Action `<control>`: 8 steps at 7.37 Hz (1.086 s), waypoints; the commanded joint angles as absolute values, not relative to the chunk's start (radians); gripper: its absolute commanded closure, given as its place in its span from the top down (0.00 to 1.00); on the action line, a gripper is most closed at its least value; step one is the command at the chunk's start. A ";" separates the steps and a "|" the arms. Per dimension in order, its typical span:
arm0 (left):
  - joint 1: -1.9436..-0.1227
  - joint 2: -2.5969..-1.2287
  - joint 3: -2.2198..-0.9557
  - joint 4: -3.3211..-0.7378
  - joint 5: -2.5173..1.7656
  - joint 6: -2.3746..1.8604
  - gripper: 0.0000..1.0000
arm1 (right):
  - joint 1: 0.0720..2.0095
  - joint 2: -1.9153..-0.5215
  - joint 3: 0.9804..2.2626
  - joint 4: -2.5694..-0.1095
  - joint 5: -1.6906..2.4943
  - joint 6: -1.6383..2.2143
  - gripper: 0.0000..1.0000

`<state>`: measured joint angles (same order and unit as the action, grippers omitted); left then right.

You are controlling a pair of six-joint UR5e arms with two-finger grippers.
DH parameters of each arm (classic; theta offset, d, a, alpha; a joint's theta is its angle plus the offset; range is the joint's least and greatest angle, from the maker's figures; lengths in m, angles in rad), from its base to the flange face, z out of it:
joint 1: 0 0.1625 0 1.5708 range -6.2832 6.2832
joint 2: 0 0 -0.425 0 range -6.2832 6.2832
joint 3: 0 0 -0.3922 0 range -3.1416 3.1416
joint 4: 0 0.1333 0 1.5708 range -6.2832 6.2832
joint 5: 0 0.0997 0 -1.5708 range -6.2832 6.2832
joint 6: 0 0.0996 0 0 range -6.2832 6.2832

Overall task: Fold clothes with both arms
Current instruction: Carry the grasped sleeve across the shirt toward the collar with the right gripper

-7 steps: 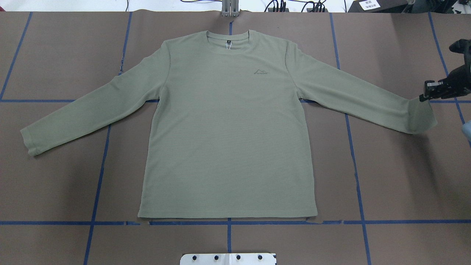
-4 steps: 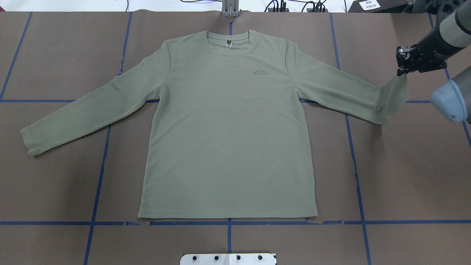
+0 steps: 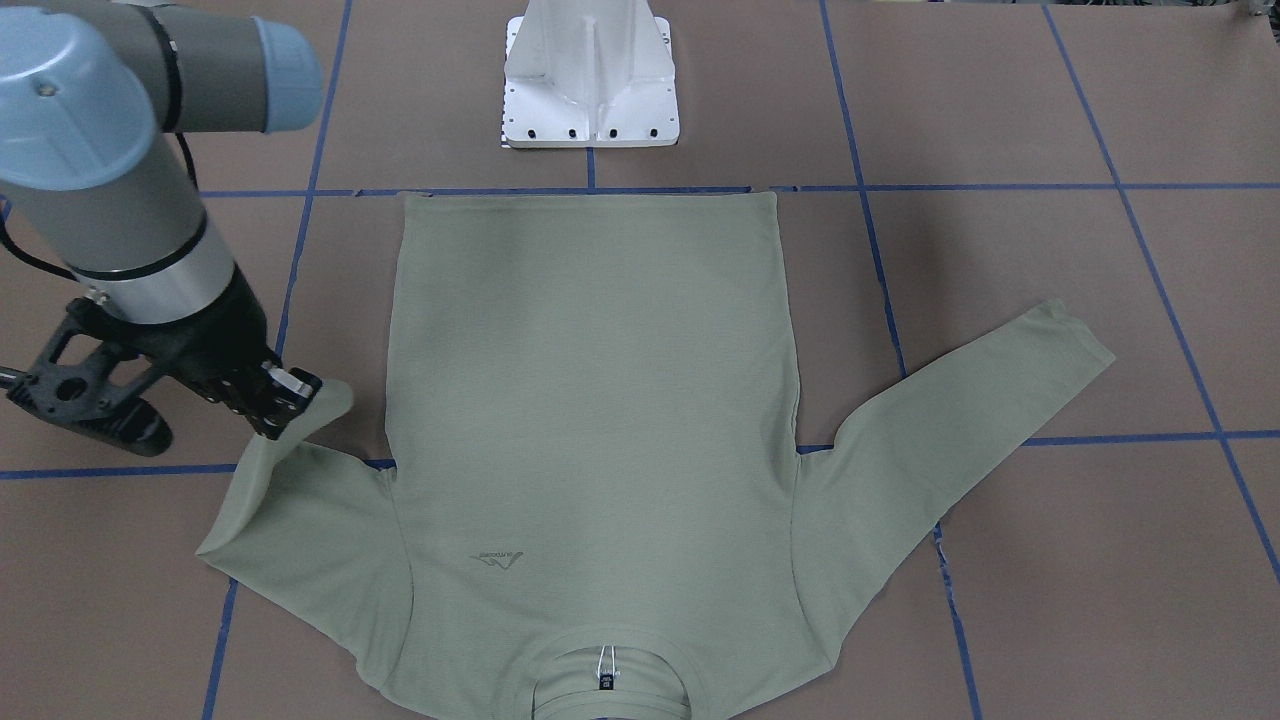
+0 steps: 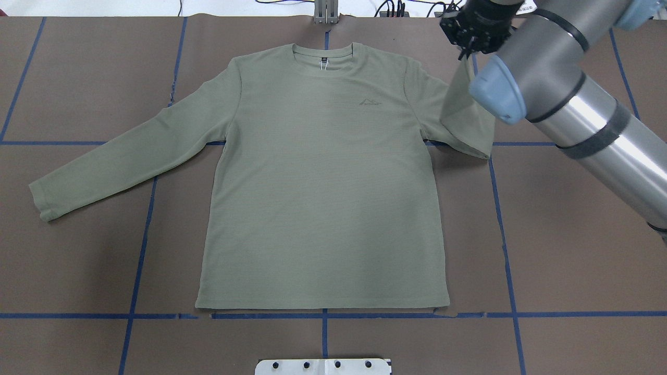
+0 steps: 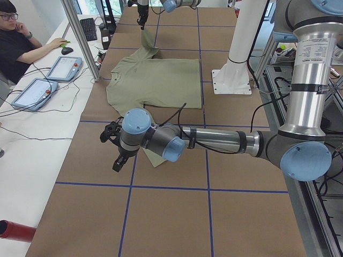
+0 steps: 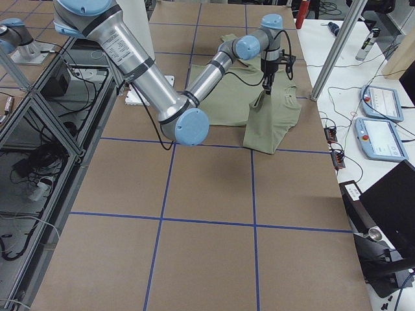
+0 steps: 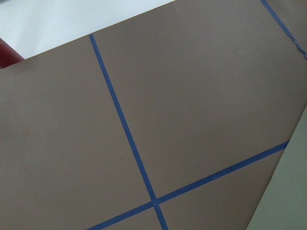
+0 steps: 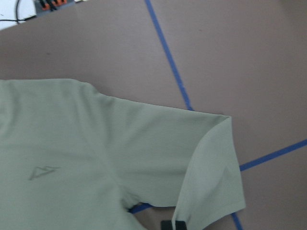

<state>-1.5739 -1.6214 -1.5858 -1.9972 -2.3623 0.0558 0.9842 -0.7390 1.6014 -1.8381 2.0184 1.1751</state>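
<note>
You see the shirt point(image 4: 323, 182) flat mid-worktop point(image 4: 78, 260), collar at 12 o'clock. At 1 o'clock the right gripper point(image 4: 465, 51) holds its jaws pinching the raised sleeve cuff point(image 4: 458, 67). For the left gripper point(image 5: 117, 160), you cannot tell the jaws' state.

The pale sage-green long-sleeved knit shirt point(image 4: 323, 198) is soft, matt cloth with a fine horizontal rib. Its round collar point(image 4: 296, 51) is a tighter rib. Under the shirt and all round it lies smooth, matt brown paper point(image 4: 78, 260), crossed by strips of smooth blue tape point(image 4: 138, 250). Beside the shirt's raised sleeve, the right arm's silver tube point(image 4: 625, 166) is polished metal with a bright sheen. Its light-blue joint cap point(image 4: 495, 96) looks like matt plastic, and its black two-finger gripper point(image 4: 464, 53) is dull. Beyond the shirt's hem, the white pedestal base point(image 3: 590, 75) is smooth painted metal.
</note>
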 commanded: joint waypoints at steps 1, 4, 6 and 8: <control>-1.574 -1.620 -1.586 -1.997 -2.362 0.055 1.00 | 0.942 -0.476 1.362 -1.818 1.941 1.196 0.00; -1.574 -1.620 -1.585 -1.997 -2.362 0.057 1.00 | 0.821 -0.315 1.147 -1.671 1.774 1.341 0.00; -1.574 -1.618 -1.585 -1.997 -2.362 0.058 1.00 | 0.689 -0.308 1.101 -1.577 1.607 1.394 0.00; -1.574 -1.617 -1.575 -1.997 -2.362 0.060 1.00 | 0.602 -0.308 1.088 -1.521 1.509 1.390 0.00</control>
<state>-1.5739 -1.6181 -1.5822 -1.9972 -2.3623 0.0584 0.6671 -0.3087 1.1027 -1.5655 1.5868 1.3883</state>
